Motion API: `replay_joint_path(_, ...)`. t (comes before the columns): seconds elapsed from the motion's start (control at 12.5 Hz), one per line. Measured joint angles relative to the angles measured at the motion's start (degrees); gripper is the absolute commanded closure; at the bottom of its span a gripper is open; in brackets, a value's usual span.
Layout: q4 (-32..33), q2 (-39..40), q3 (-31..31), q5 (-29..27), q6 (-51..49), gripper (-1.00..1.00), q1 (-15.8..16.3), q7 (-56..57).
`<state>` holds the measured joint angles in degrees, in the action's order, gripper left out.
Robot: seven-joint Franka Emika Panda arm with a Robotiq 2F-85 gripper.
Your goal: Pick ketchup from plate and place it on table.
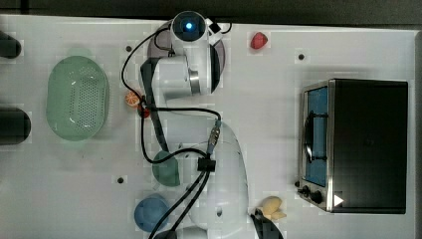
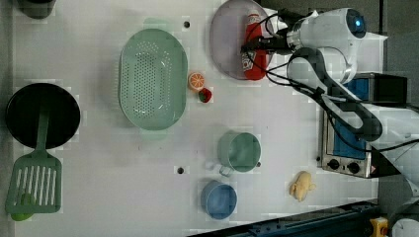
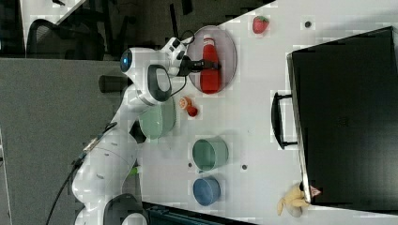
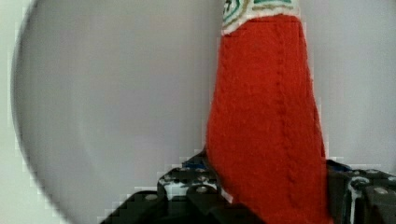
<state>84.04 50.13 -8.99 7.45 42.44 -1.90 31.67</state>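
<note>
Top view: the white arm reaches toward 12 o'clock over the table (image 1: 278, 129), its wrist covering most of the plate (image 1: 219, 52), of which a lilac sliver shows at the far edge. A green basket (image 1: 77, 97) sits at 9 o'clock, apparently holding nothing; a teal cup (image 1: 166, 169) and a blue bowl (image 1: 152, 213) lie toward 6 o'clock, and a toaster oven (image 1: 356, 144) at 3 o'clock.

Left view: the ketchup (image 2: 253, 47) lies flat on the plate (image 2: 225, 39), long axis running 12 to 6 o'clock, cap at 12. The gripper (image 2: 253, 45) comes in from 3 o'clock, crossing the bottle's middle at right angles.

Right view: the ketchup (image 3: 210, 63) again lies on the plate (image 3: 227, 47), cap toward 12 o'clock, with the gripper (image 3: 206, 63) reaching from 9 o'clock across the bottle's middle. The cup (image 3: 210, 153) and bowl (image 3: 206, 191) look empty.

Wrist view: the red body of the ketchup (image 4: 266, 126) runs between the two dark fingers (image 4: 187, 186), which flank it closely; the fingers appear clamped on it, and the bottle seems not yet lifted off the plate (image 4: 116, 102). The lift looks to turn on this crosswise hold.
</note>
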Motion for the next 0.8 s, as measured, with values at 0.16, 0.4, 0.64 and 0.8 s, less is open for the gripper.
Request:
replay_joint_path(0.16, 0.73, -3.41, 0.06, -2.86, -6.01, -0.18, -0.52, 0.03)
replay_joint_path(0.4, 1.79, -12.73, -0.07, -3.41, -9.51, -0.18, -1.79, 0.06)
replay_joint_path(0.64, 5.15, -25.51, -0.63, -3.73, -11.83, -0.18, -4.09, 0.06)
replay_joint_path(0.8, 10.24, -34.75, -0.70, -3.72, -12.06, -0.18, -5.64, 0.06)
